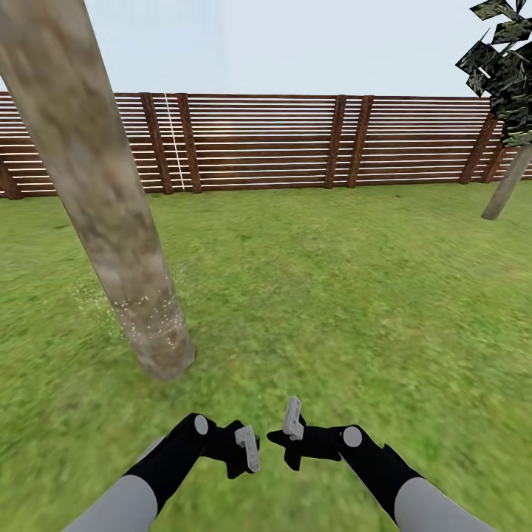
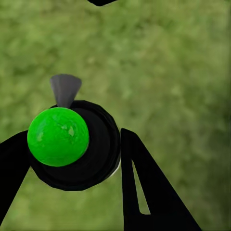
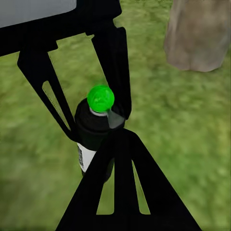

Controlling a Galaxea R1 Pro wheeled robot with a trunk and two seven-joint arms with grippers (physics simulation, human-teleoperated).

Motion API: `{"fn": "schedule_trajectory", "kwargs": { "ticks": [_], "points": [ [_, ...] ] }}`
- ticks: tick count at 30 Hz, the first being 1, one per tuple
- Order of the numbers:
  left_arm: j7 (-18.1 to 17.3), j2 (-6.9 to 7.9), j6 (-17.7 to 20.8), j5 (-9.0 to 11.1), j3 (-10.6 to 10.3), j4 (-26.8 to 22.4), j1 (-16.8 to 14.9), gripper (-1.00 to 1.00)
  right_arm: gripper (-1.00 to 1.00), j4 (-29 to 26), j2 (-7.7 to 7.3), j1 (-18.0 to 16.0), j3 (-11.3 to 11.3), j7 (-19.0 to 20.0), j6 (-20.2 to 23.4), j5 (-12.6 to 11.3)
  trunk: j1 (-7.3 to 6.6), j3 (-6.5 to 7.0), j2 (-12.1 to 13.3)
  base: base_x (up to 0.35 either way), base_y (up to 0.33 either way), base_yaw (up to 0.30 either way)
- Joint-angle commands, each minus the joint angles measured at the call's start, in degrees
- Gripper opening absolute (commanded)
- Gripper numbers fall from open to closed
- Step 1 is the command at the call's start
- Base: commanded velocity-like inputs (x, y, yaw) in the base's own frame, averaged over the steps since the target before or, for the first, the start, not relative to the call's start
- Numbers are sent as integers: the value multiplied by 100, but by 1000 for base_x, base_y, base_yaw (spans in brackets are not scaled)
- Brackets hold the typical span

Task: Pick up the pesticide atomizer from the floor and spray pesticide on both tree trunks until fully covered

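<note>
The left gripper (image 2: 72, 159) has its jaws clenched around the black, green-capped pesticide atomizer (image 2: 72, 144), held upright over the grass with its nozzle facing away from the speckled tree trunk (image 1: 103, 207), while the right gripper's (image 1: 293, 421) jaws sit closed nearby.

Tree trunk (image 1: 111, 214) at 10 o'clock, base on grass floor (image 1: 332, 295). Fence (image 1: 281, 140) across 12 o'clock, behind lawn. Second tree (image 1: 510, 177) at 2 o'clock near fence. Pesticide atomizer (image 3: 94, 134) between left pincer (image 1: 247, 447) fingers, right pincer (image 1: 293, 419) just beside.
</note>
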Motion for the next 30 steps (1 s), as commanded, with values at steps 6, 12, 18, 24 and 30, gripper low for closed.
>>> {"fn": "schedule_trajectory", "kwargs": {
  "ticks": [6,12,18,24,30],
  "points": [
    [-14,-56,30,-7,5,-11,0,-100,-100,-8,-4,-6,13,-15,-34,51,-1,-5,-2,0,0,0],
    [6,-110,29,-7,11,2,2,-100,-100,-8,-4,-7,13,-18,-32,51,-1,-5,-2,0,0,0],
    [6,-179,21,-2,15,28,7,-100,-100,-8,-4,-6,13,-18,-33,51,-1,-5,-2,0,0,0],
    [15,-215,21,17,8,19,7,-100,-100,-1,-4,-2,13,-19,-36,51,-1,-5,-2,0,0,0],
    [21,-243,21,42,8,-7,2,-100,-100,1,-4,-1,13,-19,-40,51,-1,-5,-2,0,0,0]
  ]
}}
